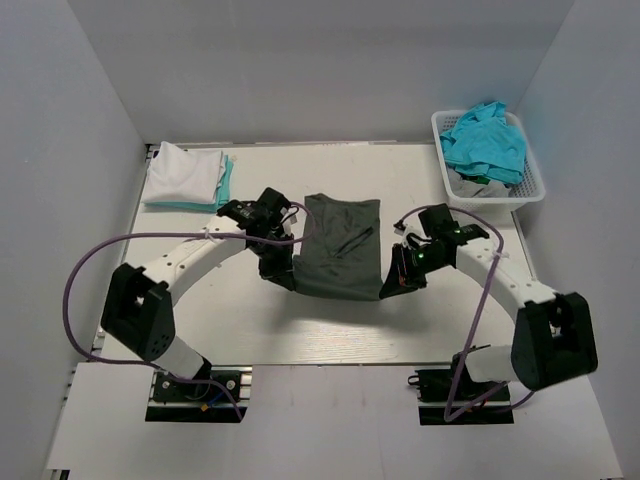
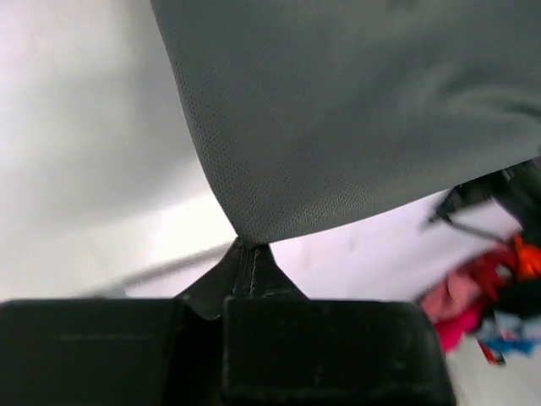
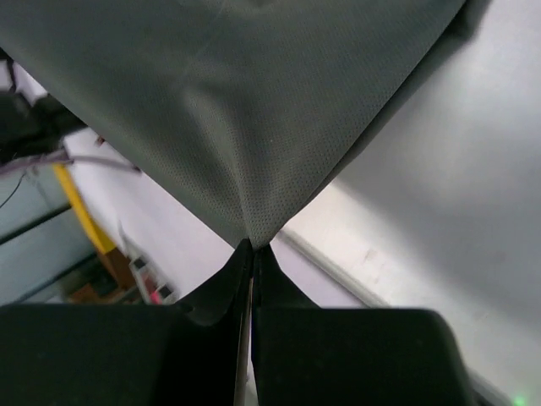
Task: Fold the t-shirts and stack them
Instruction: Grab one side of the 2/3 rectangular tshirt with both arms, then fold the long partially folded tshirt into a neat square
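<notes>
Wrist views: left tool (image 2: 246,247), right tool (image 3: 253,247) each pinch a charcoal t-shirt (image 1: 340,240) corner. Only top view shows the folded white t-shirt (image 1: 183,172) and basket (image 1: 500,201).

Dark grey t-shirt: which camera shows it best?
Top external: it shows the whole dark grey t-shirt, lying mid-table with its near edge raised. The left wrist view shows only one corner pinched in the left gripper; the right wrist view, the other corner in the right gripper.
</notes>
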